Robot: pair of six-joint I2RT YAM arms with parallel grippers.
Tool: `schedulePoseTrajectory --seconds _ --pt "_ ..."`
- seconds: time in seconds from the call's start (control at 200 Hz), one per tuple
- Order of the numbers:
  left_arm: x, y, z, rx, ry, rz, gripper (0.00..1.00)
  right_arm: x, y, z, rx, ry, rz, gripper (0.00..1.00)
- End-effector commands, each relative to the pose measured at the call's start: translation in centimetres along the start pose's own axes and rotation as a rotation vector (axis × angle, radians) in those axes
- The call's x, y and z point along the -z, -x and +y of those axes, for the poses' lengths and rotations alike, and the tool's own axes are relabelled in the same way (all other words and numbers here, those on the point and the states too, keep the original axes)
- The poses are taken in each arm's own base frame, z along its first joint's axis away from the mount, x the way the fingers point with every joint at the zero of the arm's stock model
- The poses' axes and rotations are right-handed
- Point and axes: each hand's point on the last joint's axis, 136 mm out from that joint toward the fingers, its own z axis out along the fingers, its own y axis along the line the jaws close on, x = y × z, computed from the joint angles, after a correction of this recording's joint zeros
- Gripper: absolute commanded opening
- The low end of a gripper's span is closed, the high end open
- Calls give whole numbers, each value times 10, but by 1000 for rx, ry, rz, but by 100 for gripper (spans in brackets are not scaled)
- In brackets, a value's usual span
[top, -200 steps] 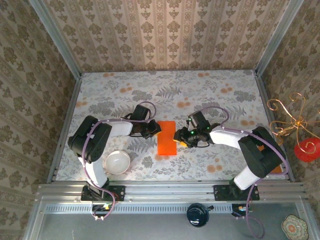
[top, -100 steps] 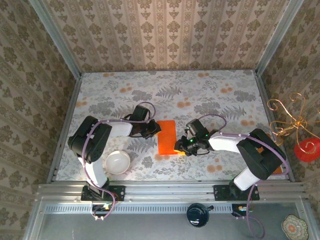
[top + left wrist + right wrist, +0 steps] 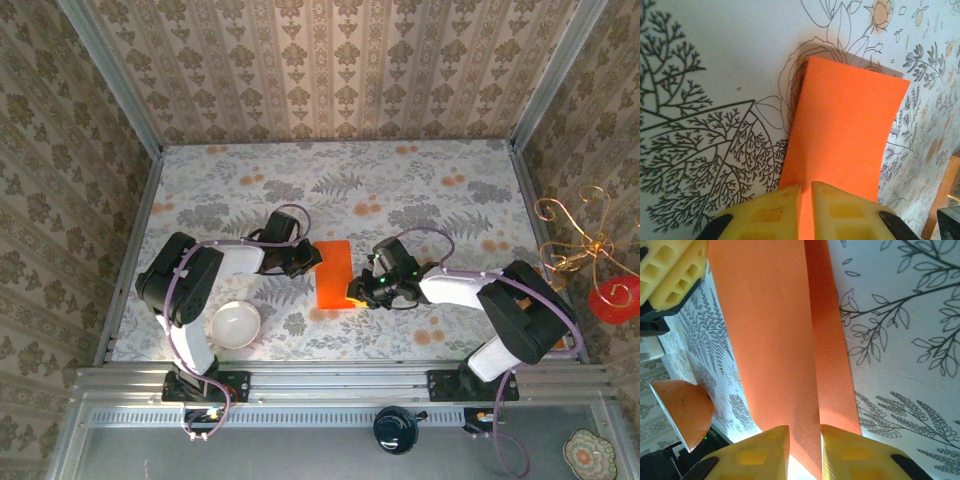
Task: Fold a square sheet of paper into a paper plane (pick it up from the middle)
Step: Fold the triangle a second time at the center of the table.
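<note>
The square sheet of paper [image 3: 333,276] lies near the middle of the tabletop [image 3: 420,190], folded over on itself into a narrow bright orange strip that is longer than it is wide. It is plain and unmarked. In the right wrist view the upper layer stands a little off the lower one, which shows as a darker orange band beside it.

The left fingers [image 3: 772,212] are nearly closed over the strip by its left long edge, with orange showing in the thin slit between them. The right fingers [image 3: 757,455] stand close together with the paper's long edge running between them; whether they actually pinch it I cannot tell.

The tabletop is covered in a pale floral print of grey fern fronds and small orange blooms. A white bowl [image 3: 235,325] sits on it near the left arm's base. Beige walls [image 3: 340,70] with a brown damask pattern enclose the back and both sides.
</note>
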Motion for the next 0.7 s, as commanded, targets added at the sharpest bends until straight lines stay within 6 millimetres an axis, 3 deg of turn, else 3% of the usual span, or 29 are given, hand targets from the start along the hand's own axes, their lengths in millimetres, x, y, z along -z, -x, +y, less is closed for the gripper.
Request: schedulePoseTrajectory --seconds 0.0,0.305,0.555,0.695 --pt "-1 -7 31 50 99 6 17 3 3 3 2 2 -31 22" --pt "1 -5 21 24 77 12 17 4 2 -3 -1 -23 -33 13" --pt "19 5 -21 -112 -15 -8 18 7 4 -6 8 -52 -44 6" --pt "28 11 -32 -166 -18 -29 20 7 4 -4 12 -48 -46 5"
